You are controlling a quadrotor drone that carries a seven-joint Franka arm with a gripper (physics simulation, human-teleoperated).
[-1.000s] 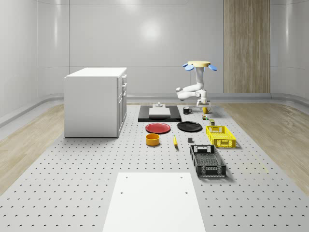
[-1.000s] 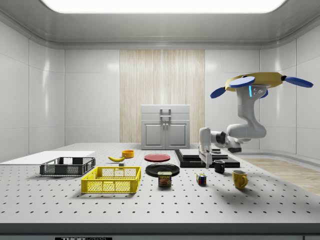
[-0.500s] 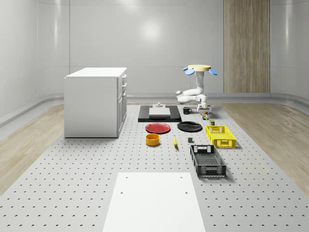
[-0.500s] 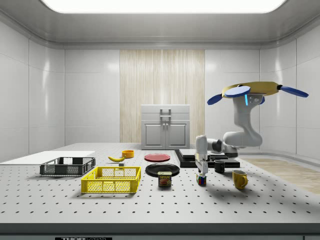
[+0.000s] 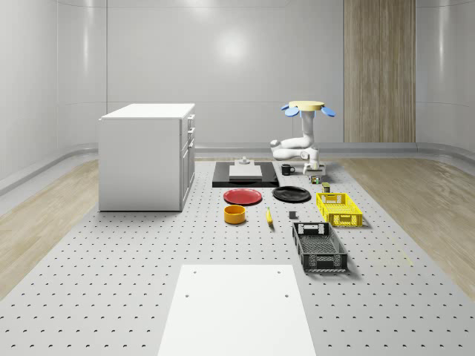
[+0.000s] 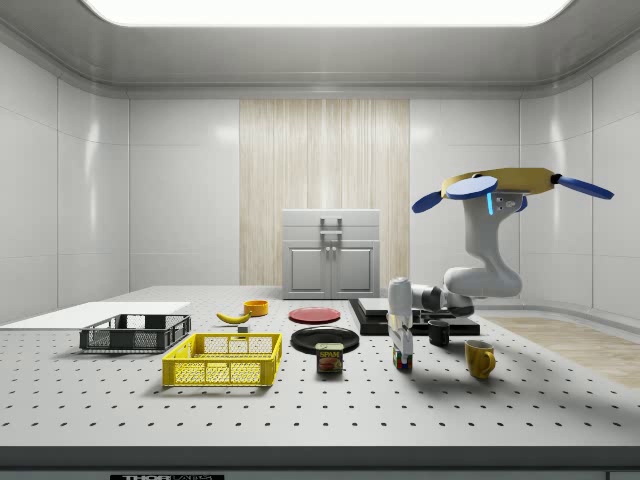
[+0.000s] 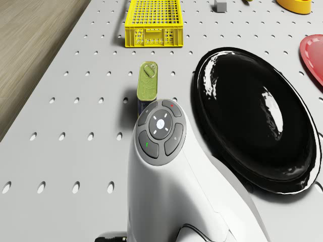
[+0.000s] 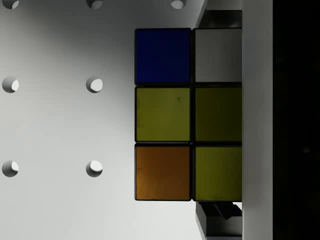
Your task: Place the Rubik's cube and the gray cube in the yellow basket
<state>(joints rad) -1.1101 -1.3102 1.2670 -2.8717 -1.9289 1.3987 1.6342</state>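
Note:
The Rubik's cube rests on the table, beside a tin can. My gripper reaches straight down over the cube, and its fingers stand open at two opposite sides, not yet shut on it. The drone hovers above the table's far end, behind the black plate. The yellow basket stands nearer the whole-scene camera than the gripper, past the can. The small gray cube lies to the whole-scene view's left of the basket.
A yellow mug and a black mug stand close to the arm. A red plate, an orange bowl, a banana and a black basket lie farther along. A white cabinet stands at the whole-scene view's left.
The drone sank and the arm lowered the gripper from above the Rubik's cube down around it. The cube stayed in place on the table.

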